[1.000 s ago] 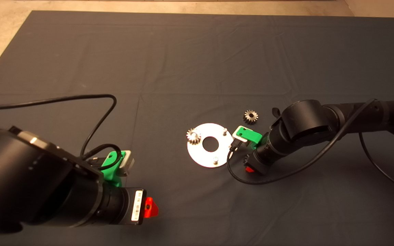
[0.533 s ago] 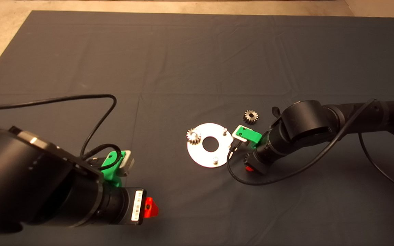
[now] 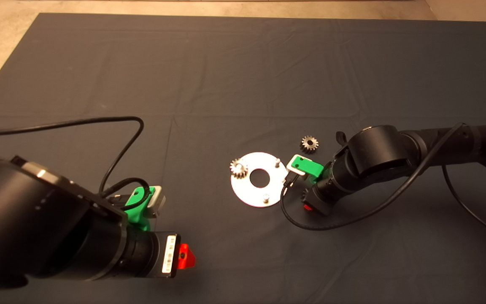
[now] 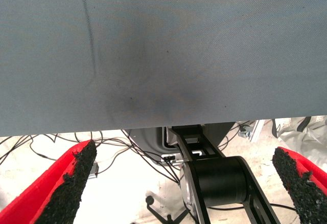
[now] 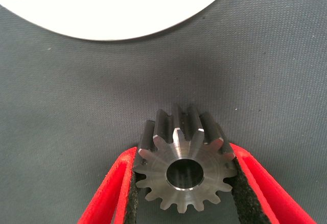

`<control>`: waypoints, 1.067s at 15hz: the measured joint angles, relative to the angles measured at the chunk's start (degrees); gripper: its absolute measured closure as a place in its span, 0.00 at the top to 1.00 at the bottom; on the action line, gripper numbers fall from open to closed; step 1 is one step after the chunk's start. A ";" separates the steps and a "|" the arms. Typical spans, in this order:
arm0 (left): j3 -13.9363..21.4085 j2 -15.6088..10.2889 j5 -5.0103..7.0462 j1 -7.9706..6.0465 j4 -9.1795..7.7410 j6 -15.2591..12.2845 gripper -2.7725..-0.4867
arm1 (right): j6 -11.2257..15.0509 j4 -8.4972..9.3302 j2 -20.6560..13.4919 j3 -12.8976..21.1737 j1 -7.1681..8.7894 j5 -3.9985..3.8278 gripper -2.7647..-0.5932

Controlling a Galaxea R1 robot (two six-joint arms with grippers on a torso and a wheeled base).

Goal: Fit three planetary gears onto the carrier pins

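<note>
The mat [image 3: 243,76] is dimly lit from above. Glare is seen on the round plate [image 5: 117,9], which is washed out white.

White label on left arm's wrist [image 3: 168,254], print unreadable

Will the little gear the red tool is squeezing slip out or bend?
The gear looks like solid shiny metal, so it probably won't bend and feels heavy for its size. The right tool presses rough black pads into its teeth, so slipping seems unlikely.
</note>
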 joint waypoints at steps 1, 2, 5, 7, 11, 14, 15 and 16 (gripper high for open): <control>0.00 0.00 0.00 0.00 0.00 0.00 0.87 | 0.00 0.00 -0.02 0.13 0.00 -0.06 0.23; 0.00 0.00 0.00 0.00 0.00 0.00 0.87 | 0.00 0.00 -0.02 0.22 0.00 -0.09 0.23; 0.00 0.00 0.00 0.00 0.00 0.00 0.87 | 0.01 -0.02 -0.02 0.41 0.00 -0.09 0.22; 0.00 0.00 0.00 0.00 0.00 0.00 0.87 | 0.02 0.00 -0.02 0.44 0.00 -0.11 0.22; 0.00 0.02 0.00 0.00 0.00 0.00 0.87 | 0.05 0.17 0.37 0.50 0.00 -0.16 0.21; 0.00 0.15 0.01 0.00 0.00 0.00 0.87 | 0.11 0.89 2.96 -1.65 0.20 -0.26 0.21; 0.00 0.17 0.00 0.00 0.00 -0.02 0.87 | 0.18 1.07 3.80 -2.38 0.56 -0.22 0.21; 0.00 0.15 0.00 0.02 0.00 -0.02 0.87 | 0.20 1.27 4.64 -3.02 1.08 -0.20 0.21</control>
